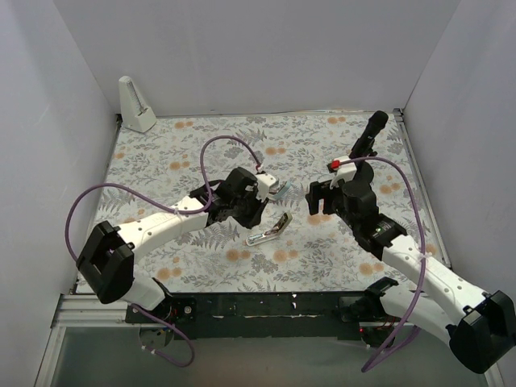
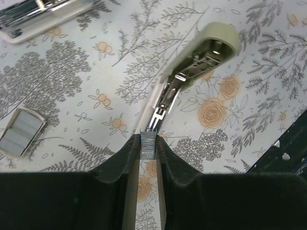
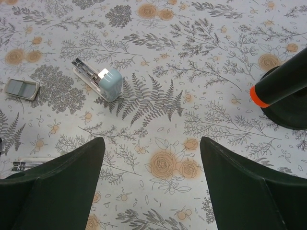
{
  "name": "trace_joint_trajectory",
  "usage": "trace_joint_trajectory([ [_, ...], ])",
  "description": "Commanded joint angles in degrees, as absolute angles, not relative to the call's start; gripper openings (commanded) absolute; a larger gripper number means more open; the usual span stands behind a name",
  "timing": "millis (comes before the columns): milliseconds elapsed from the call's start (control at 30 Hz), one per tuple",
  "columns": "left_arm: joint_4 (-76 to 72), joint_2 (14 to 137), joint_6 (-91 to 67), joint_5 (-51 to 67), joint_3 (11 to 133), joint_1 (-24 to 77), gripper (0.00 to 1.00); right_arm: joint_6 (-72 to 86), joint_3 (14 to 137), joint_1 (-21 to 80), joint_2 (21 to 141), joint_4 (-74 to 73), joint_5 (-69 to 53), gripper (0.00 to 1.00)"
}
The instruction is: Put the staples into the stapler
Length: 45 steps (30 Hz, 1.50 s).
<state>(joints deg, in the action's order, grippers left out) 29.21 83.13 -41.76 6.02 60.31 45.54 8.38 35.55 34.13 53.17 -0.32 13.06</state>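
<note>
My left gripper (image 2: 148,142) is shut on a small grey staple block (image 2: 147,148), held well above the table at the near end of the metal rail of an olive-gold bar (image 2: 211,45), which lies hinged open. The light-blue stapler (image 2: 38,14) lies at the top left of the left wrist view; it also shows in the right wrist view (image 3: 105,82) and the top view (image 1: 278,188). The beige staple box (image 2: 21,132), with grey staples in it, lies open to the left and shows in the right wrist view (image 3: 21,88). My right gripper (image 3: 152,182) is open and empty above the cloth.
In the top view my left gripper (image 1: 255,216) is above the open olive-gold bar (image 1: 272,228) and my right gripper (image 1: 318,199) is to its right. A black cylinder with an orange ring (image 3: 280,84) stands at the right. A white wedge-shaped object (image 1: 137,105) stands far left.
</note>
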Motion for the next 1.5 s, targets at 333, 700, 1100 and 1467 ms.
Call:
trace_joint_trajectory([
  [333,26.72,86.83,-31.73,4.75,58.36,53.17,0.06,7.21,33.14,34.10,48.96,1.05,13.89,0.89],
  [700,20.30,86.40,-27.69,2.29,52.92,53.44,0.03,6.94,32.87,34.01,49.22,1.49,13.71,0.89],
  [1100,16.17,84.73,-25.84,2.72,51.15,53.53,0.02,6.77,32.87,34.10,49.83,1.67,13.36,0.89],
  [1467,15.56,85.96,-24.26,1.93,49.75,53.53,0.01,6.68,33.13,34.10,50.01,1.67,13.01,0.89],
])
